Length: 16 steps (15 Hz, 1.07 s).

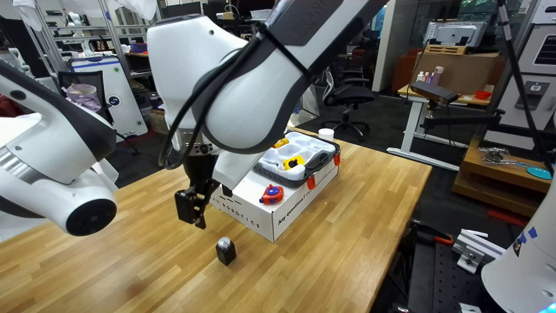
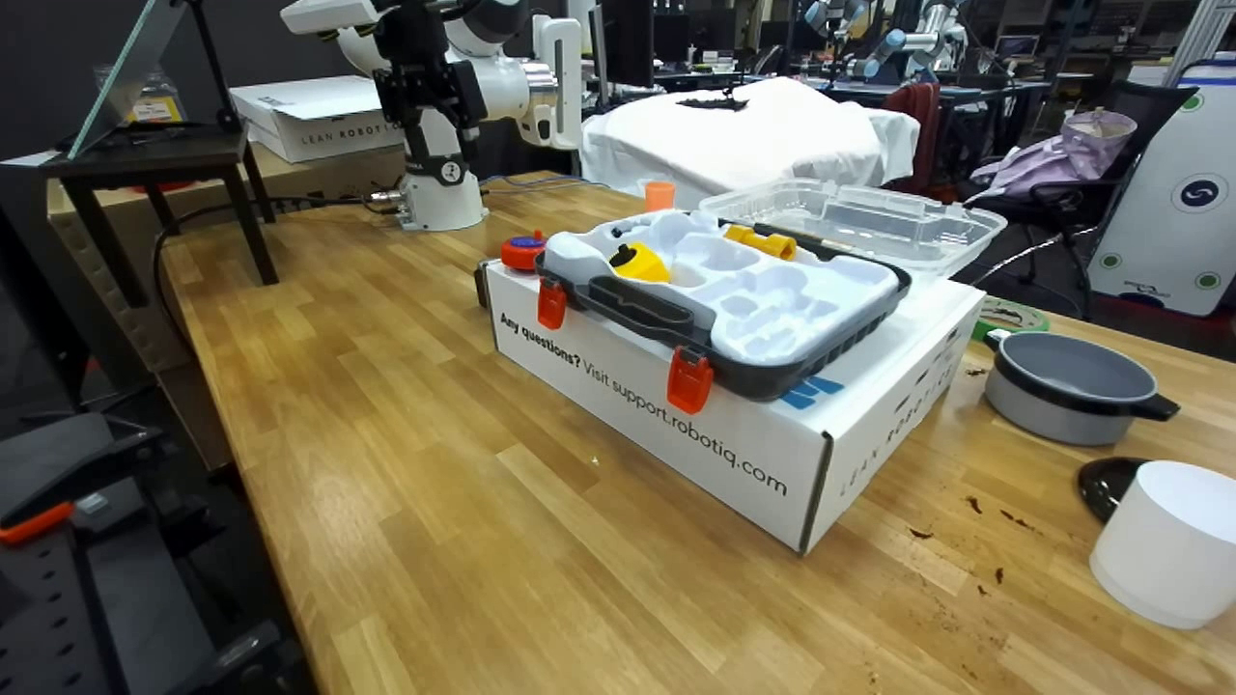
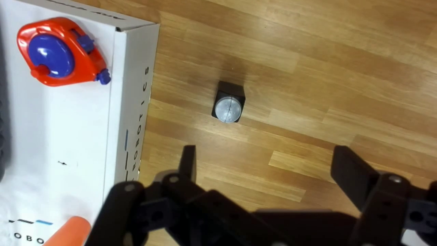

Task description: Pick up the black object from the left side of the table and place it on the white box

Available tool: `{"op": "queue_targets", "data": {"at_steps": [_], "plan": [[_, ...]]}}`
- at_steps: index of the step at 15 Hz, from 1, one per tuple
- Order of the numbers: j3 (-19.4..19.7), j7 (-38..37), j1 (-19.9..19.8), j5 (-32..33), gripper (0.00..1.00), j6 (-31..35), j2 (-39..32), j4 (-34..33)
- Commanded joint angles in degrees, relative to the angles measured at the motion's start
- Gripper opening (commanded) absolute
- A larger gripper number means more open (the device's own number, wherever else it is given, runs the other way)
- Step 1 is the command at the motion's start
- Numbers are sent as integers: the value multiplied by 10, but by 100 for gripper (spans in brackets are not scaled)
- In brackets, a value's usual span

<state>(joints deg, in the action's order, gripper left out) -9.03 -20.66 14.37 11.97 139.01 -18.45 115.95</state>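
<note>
Where the black object [image 1: 226,255] stands, long axis vertical (silver top [image 3: 228,109] up)

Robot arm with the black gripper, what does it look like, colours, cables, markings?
The arm has rounded white shells with dark grey panels, one bearing faint lettering, partly readable. Black cables run along it and form a loop. A silvery ring tops the gripper, which is black, with blocky jaws and small pale screw heads.
</note>
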Motion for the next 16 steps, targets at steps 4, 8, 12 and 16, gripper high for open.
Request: {"op": "queue_targets", "data": {"at_steps": [4,8,12,16], "plan": [[20,11,-1,-20,100,13,-28,-13],[14,55,-7,-62,100,20,-71,-35],[22,66,0,-72,100,10,-107,-63],[31,69,7,-61,100,3,-134,-89]]}}
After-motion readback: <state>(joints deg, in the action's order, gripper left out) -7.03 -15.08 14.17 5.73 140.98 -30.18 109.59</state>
